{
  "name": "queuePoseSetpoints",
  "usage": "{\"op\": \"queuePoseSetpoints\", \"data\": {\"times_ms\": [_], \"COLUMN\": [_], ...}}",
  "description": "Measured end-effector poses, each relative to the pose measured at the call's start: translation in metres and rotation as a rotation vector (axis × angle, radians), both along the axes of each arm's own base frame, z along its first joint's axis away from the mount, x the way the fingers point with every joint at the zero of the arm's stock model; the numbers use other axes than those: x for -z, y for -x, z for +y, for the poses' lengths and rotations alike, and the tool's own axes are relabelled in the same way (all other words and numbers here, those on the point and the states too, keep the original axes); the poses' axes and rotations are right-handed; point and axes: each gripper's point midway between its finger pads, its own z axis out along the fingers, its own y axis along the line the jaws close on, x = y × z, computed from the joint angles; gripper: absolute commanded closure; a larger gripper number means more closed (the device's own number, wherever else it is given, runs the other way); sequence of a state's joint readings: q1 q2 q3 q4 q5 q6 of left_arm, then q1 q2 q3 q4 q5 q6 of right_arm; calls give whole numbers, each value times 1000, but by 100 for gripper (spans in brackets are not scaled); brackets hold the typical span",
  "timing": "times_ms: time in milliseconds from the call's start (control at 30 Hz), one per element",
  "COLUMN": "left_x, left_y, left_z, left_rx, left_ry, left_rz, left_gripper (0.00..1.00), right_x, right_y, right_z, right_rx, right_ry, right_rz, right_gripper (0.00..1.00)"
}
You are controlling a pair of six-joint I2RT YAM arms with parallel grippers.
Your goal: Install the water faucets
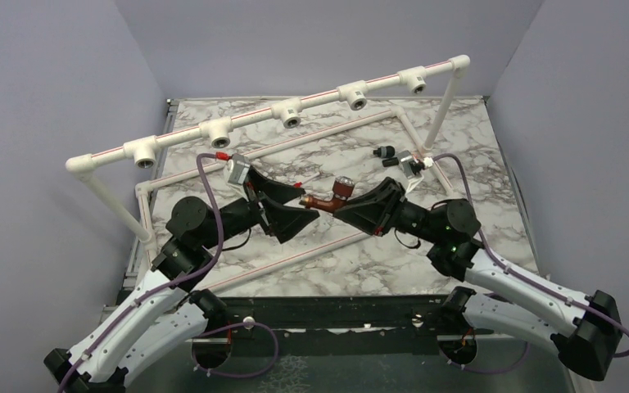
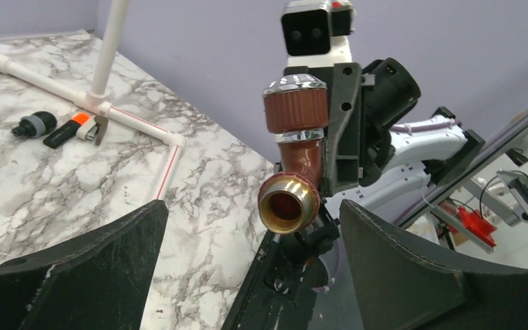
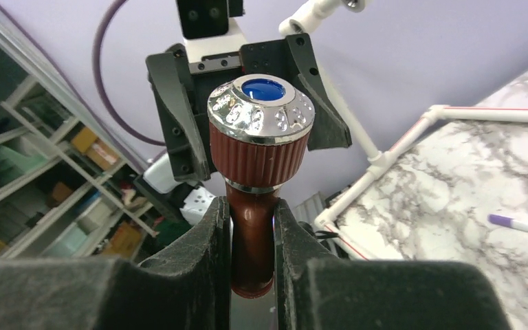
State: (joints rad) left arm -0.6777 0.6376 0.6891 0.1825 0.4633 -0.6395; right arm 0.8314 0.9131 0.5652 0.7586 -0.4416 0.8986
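I am watching both arms reaching in toward the middle of the marble table (image 1: 467, 164). Their elbows are folding outward and their forearms are lying low, so the two grippers are pointing nose to nose.

The right gripper (image 1: 346, 210) is pinching the water faucet (image 1: 328, 197) by its reddish-brown neck. In the right wrist view its fingers (image 3: 192, 275) are pressing on both sides of that neck. The ribbed knob with its silvery, blue-centred cap is standing just past the fingertips.

The left gripper (image 1: 307, 203) is spread wide. In its own wrist view the two black fingers are sitting far out to either side. The faucet is hanging in the gap ahead of them and touching neither. The faucet's brass-coloured open end is facing straight back at the left wrist camera, and the knob is sticking up above it. From the top view I cannot tell whether that open end is reaching in between the left fingertips or stopping just short of them.

Beyond both grippers, the white pipe frame (image 1: 295, 110) with its tee fittings is running across the far side, well apart from the faucet. Small black parts (image 2: 34, 125) are lying on the marble ahead and to the left of the left gripper, just beside a low pipe of the frame.
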Motion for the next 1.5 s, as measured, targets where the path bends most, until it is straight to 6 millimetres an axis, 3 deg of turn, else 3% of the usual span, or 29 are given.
{"op": "queuePoseSetpoints", "data": {"times_ms": [267,400,833,1133,1333,1500], "left_x": [-24,-47,-110,-104,-85,-66], "left_y": [-24,-40,-107,-163,-192,-213], "left_z": [7,10,30,62,74,81], "left_rx": [-131,-203,-519,-831,-965,-1022], "left_ry": [-80,-125,-263,-412,-520,-588], "left_rz": [-46,-81,-217,-225,-203,-167], "left_gripper": [1,1,1,1,1,1], "right_x": [-27,-33,4,19,20,12], "right_y": [-21,-40,-106,-141,-156,-174], "right_z": [-20,-36,-99,-134,-152,-186], "right_rx": [223,372,824,1041,1120,1216], "right_ry": [134,234,651,943,1100,1150], "right_rz": [-159,-221,-343,-467,-559,-555], "right_gripper": [99,99,99,99,99,99]}}
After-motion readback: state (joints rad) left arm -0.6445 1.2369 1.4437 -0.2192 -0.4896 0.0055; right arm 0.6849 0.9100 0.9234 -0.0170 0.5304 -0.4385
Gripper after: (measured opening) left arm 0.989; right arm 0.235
